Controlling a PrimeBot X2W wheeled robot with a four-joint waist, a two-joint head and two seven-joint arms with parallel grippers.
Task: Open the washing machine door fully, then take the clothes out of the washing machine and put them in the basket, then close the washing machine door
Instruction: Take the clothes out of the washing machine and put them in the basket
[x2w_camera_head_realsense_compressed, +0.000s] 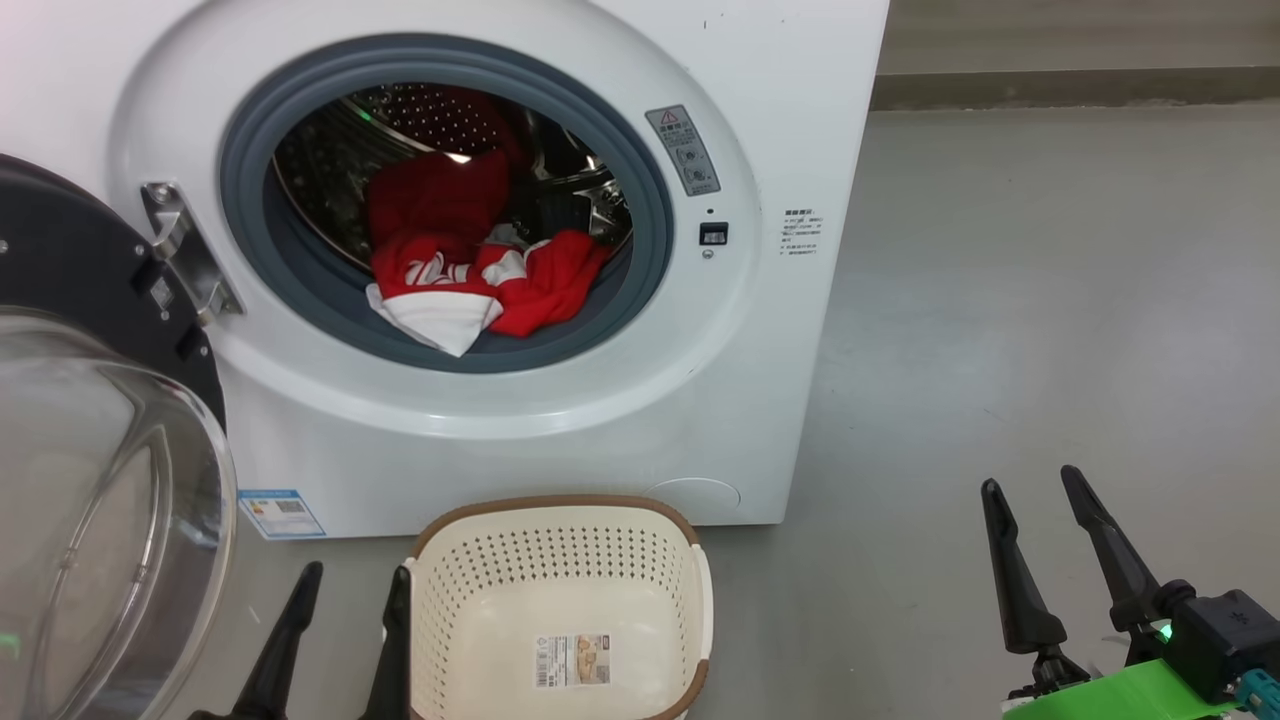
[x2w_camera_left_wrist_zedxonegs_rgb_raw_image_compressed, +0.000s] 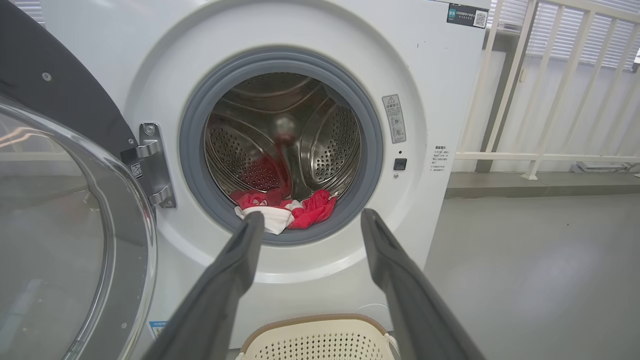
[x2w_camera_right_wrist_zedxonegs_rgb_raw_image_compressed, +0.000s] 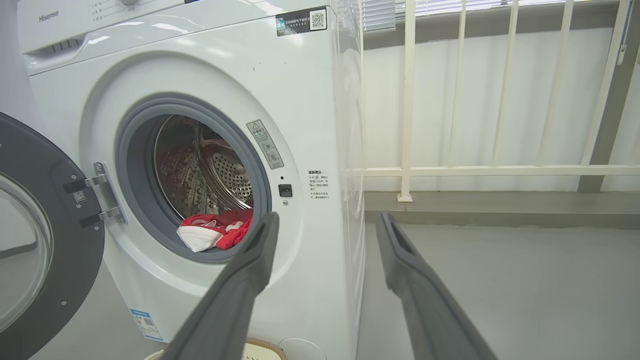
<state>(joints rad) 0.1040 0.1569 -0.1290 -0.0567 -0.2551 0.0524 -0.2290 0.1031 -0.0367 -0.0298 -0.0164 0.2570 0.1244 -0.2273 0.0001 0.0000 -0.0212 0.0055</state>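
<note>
A white, boxy washing machine (x2w_camera_head_realsense_compressed: 560, 440) stands with its door (x2w_camera_head_realsense_compressed: 70, 260) open on the robot's left. The door's glossy black rim hangs from a bright metal hinge (x2w_camera_head_realsense_compressed: 180, 250), and its clear glass bowl bulges outward toward the head camera. Inside the smooth grey rubber gasket (x2w_camera_head_realsense_compressed: 250, 240), the perforated steel drum (x2w_camera_head_realsense_compressed: 430, 115) gleams with rows of small holes. The clothes (x2w_camera_head_realsense_compressed: 460, 270), soft crumpled red fabric with white stripes and panels, lie heaped at the front of the drum. A white fold drapes over the lower lip of the gasket.

The basket (x2w_camera_head_realsense_compressed: 555, 503) sits on the dull grey floor (x2w_camera_head_realsense_compressed: 1000, 300) just in front of the machine. It is cream plastic, rectangular with rounded corners, dotted with holes under a brown woven-look rim. A barcode sticker (x2w_camera_head_realsense_compressed: 572, 660) lies flat on its bottom.

The left gripper (x2w_camera_head_realsense_compressed: 355, 575) has its two long, dark, tapering fingers spread wide and holds nothing. One finger is just beside the basket's left wall. The right gripper (x2w_camera_head_realsense_compressed: 1031, 480), well apart to the right over bare floor, is likewise spread wide and empty.

A small blue label (x2w_camera_head_realsense_compressed: 282, 513) marks the machine's lower left corner. Pale railing bars (x2w_camera_right_wrist_zedxonegs_rgb_raw_image_compressed: 500, 170) stand beyond it in the right wrist view.
</note>
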